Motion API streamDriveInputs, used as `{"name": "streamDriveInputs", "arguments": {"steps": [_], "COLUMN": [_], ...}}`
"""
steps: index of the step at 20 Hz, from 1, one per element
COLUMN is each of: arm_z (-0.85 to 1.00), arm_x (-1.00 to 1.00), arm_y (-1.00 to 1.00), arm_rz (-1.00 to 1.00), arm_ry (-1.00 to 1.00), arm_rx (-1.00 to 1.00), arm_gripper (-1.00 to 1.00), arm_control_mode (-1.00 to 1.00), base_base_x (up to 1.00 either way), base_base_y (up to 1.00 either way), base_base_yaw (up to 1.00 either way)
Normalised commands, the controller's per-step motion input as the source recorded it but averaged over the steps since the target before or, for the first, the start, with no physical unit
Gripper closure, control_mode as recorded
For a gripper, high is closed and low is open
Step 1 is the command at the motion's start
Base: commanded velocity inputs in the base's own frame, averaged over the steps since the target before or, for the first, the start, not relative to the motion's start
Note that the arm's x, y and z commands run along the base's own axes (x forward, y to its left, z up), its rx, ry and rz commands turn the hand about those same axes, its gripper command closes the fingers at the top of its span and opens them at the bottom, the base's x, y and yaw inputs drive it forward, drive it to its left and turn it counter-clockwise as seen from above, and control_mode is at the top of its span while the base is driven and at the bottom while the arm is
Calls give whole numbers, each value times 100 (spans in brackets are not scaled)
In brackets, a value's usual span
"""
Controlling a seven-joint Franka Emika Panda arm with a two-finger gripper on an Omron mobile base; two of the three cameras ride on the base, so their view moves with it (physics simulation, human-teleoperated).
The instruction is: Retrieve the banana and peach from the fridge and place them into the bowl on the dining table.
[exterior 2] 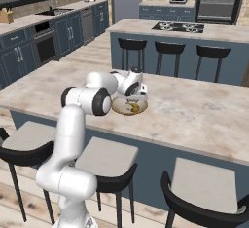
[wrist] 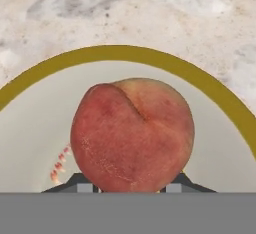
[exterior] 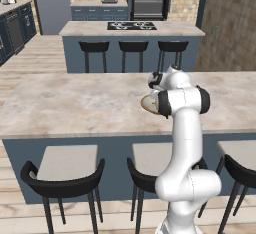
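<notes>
Left base view: arm reaches over the bench (exterior: 75, 103), wrist above the bowl (exterior: 146, 105); 3 stools along the near side, nothing blocking. Right base view: banana (exterior 2: 129, 107) already in the bowl, so 1 of 2 looks done. Hand view: hand (wrist: 129, 187) grips the peach (wrist: 132, 133) above the bowl's inside; judging by this, only the release is left.

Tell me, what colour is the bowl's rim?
The bowl has an olive-gold rim around a pale inside, clearest in the hand view.
</notes>
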Motion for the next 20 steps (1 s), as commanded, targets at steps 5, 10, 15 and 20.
{"name": "streamDriveInputs", "arguments": {"steps": [5, 10, 15, 20], "arm_z": [-26, -9, -16, -23], "arm_x": [0, -14, -3, 0], "arm_y": [16, 25, 17, 0], "arm_rz": [0, 0, 0, -1], "arm_ry": [0, 0, 2, 9], "arm_rx": [0, -3, -2, 0], "arm_gripper": [100, 100, 100, 100], "arm_control_mode": [-100, -100, -100, -100], "base_base_x": [0, 0, 0, 0], "base_base_y": [0, 0, 0, 0], "base_base_yaw": [0, 0, 0, 0]}}
